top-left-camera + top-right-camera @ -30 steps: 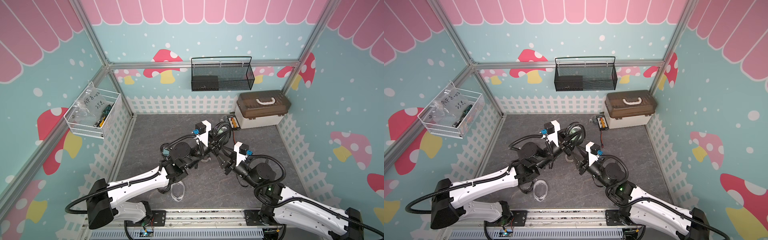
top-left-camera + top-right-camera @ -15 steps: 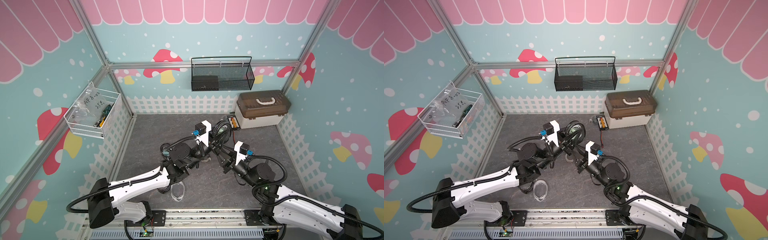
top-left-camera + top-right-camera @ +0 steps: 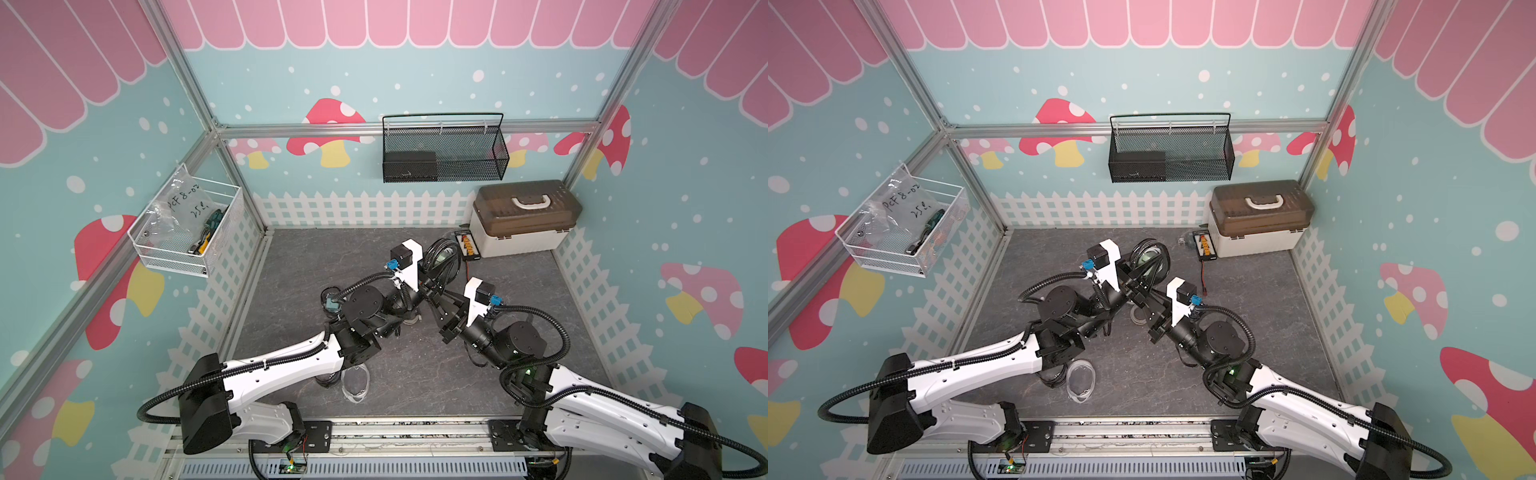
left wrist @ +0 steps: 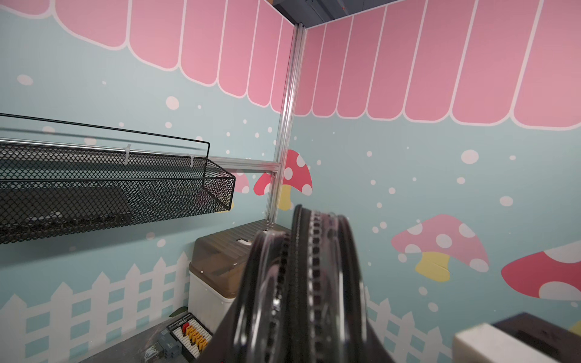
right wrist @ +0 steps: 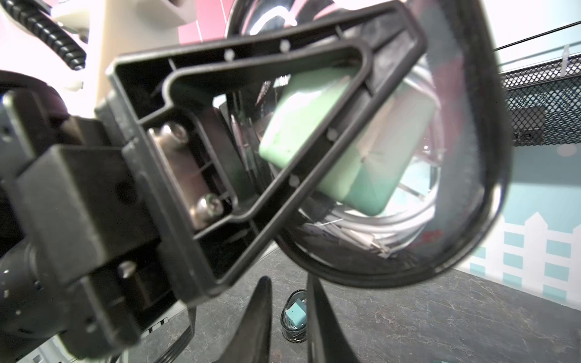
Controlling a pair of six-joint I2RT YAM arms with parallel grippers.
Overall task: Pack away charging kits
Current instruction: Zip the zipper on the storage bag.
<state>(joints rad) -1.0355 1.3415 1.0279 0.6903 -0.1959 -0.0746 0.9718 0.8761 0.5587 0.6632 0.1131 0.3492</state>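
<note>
You have the pouch (image 3: 442,257) between the left fingers (image 5: 257,47), up off the surface (image 3: 415,374), with a charger (image 5: 301,119) and cable (image 5: 393,226) inside. The right fingers (image 5: 257,323) sit just beside it. Beyond the fingers are a board (image 3: 467,245) and box (image 3: 523,218); a second pouch (image 3: 330,301) lies on the surface to their left.

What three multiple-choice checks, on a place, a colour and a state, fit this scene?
1. The brown-lidded box stands: A) back right corner B) front left corner C) centre
2. The charger inside the raised pouch is: A) orange B) green C) white
3. That pouch is: A) lying flat B) held aloft by the left pincer C) inside the box
Key: 1 A, both top views show it there; 2 B, green shows through its window; 3 B, the pincer clamps it in the air.
</note>
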